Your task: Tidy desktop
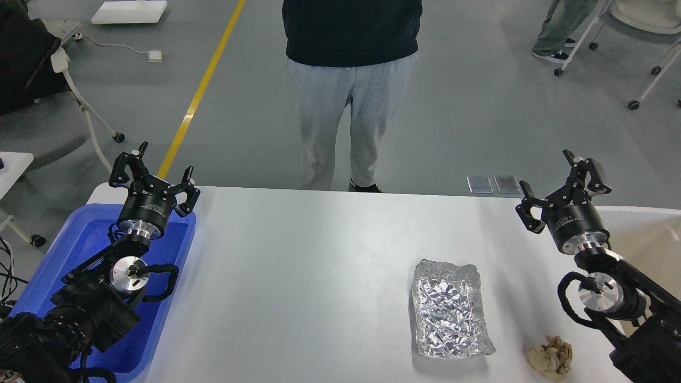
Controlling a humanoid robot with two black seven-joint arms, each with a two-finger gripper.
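The white desktop (298,276) fills the middle of the head view. On its right part lies a crumpled silver foil tray (449,308), and nearer the front right corner a crumpled brown paper ball (550,357). My left gripper (157,170) hangs open above the far end of the blue tray (175,276), holding nothing. My right gripper (558,186) is open and empty too, raised above the desktop's right edge, well behind the foil tray and the paper ball.
A cream-white bin (646,234) stands at the right, partly behind my right arm. A person (348,90) in grey trousers stands right at the far edge of the desktop. Chairs and wheeled frames stand on the floor at the far left and right.
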